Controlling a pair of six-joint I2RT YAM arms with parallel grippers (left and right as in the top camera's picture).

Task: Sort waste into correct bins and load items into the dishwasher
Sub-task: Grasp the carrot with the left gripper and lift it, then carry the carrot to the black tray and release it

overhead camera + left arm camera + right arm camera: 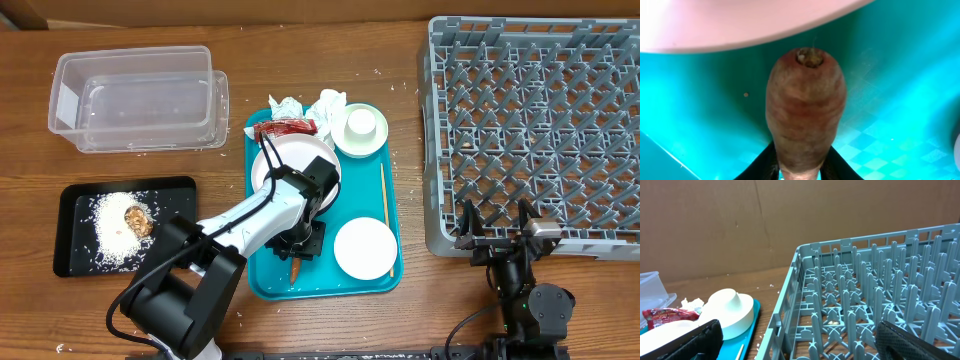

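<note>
My left gripper [303, 246] is low over the teal tray [262, 278], shut on the orange carrot piece [297, 268]. In the left wrist view the carrot [805, 110] sits between the black fingers [801, 167], just below the large plate's rim [740, 30]. Behind the large plate [285, 158] lies a red wrapper [285, 128]. Two napkins [328, 100] lie at the tray's far end. My right gripper [497, 236] is open and empty at the front edge of the grey rack [540, 120]. Its fingers [800, 342] are spread wide.
The clear tub [135, 95] stands at the back left. The black tray [70, 235] holds rice [110, 235] and a brown lump [137, 218]. A bowl with a cup [360, 128], an upturned bowl [365, 247] and a chopstick [383, 210] are on the teal tray.
</note>
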